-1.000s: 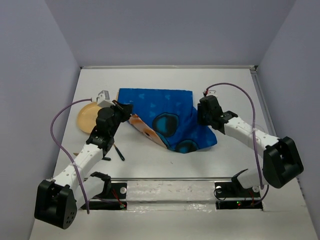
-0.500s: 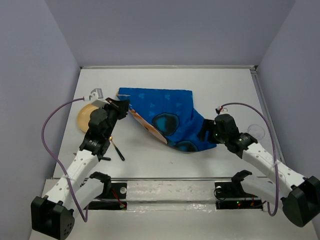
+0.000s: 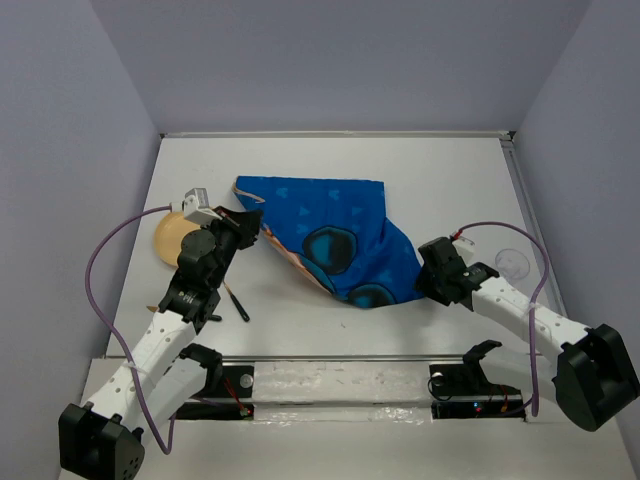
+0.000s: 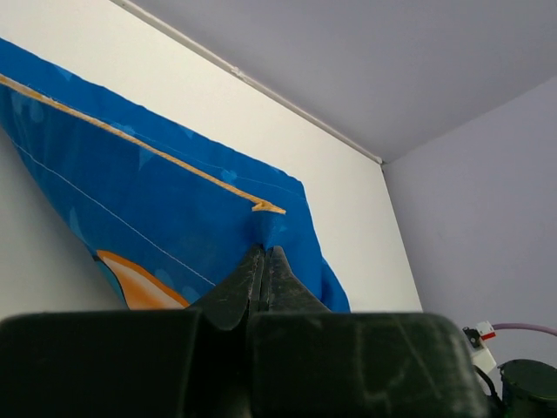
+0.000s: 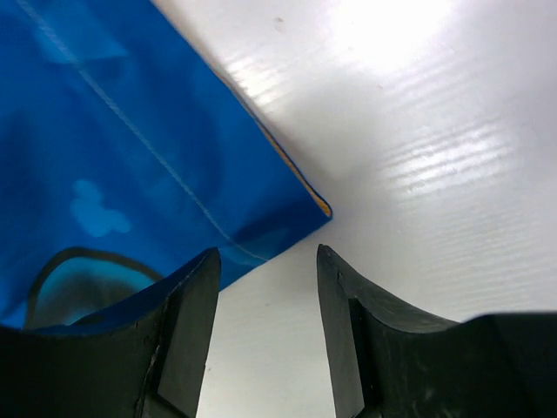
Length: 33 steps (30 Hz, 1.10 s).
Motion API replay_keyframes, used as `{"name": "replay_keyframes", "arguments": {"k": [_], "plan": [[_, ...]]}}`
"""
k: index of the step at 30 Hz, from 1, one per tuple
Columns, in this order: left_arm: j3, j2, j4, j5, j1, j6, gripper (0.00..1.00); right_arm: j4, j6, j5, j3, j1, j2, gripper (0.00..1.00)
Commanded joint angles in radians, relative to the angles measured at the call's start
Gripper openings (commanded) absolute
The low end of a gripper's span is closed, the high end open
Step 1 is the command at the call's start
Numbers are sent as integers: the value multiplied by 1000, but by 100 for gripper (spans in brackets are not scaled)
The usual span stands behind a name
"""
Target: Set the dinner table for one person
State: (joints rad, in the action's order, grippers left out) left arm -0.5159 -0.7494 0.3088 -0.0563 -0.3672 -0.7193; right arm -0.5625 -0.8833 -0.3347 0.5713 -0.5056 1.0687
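The dinner table (image 3: pixel 330 160) is a large white tabletop. A blue cartoon-printed placemat (image 3: pixel 335 225) lies rumpled on its middle. My left gripper (image 3: pixel 254 224) is shut on the placemat's left edge and holds that edge folded up off the table; the left wrist view shows the pinch (image 4: pixel 264 249) on blue cloth (image 4: pixel 157 200). My right gripper (image 3: pixel 428 280) is open and empty, low over the table at the placemat's near right corner. In the right wrist view that corner (image 5: pixel 291 218) lies just ahead of the open gripper (image 5: pixel 265 261), not between the fingers.
A tan plate (image 3: pixel 168 238) sits at the left, partly behind my left arm. A black utensil (image 3: pixel 237 302) lies near the left arm. A clear glass (image 3: pixel 515 262) stands at the right, beside the right arm's cable.
My right gripper has moved from the placemat's far right edge toward the near side and now sits at its near right corner. My left gripper has kept its hold and shifted slightly.
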Motion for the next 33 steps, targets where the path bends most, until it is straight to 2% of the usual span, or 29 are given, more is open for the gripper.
{"name": "replay_keyframes", "arguments": {"k": [1,8,13,24,31,33], "plan": [[17,27,81,10,-9,-2,0,-42,-112,-67,3,-7,14,52],[30,47,98,13,-10,-9,0,-24,-140,-110,-24,4,40,52],[33,38,101,19,-10,-12,0,68,-112,-79,-31,22,96,52],[48,41,104,15,-13,-16,0,139,-111,-35,-40,32,148,50],[42,33,101,9,-13,-15,0,162,-123,-20,-63,32,129,26],[42,32,101,7,-13,-14,0,164,-120,-24,-68,32,119,22]]}}
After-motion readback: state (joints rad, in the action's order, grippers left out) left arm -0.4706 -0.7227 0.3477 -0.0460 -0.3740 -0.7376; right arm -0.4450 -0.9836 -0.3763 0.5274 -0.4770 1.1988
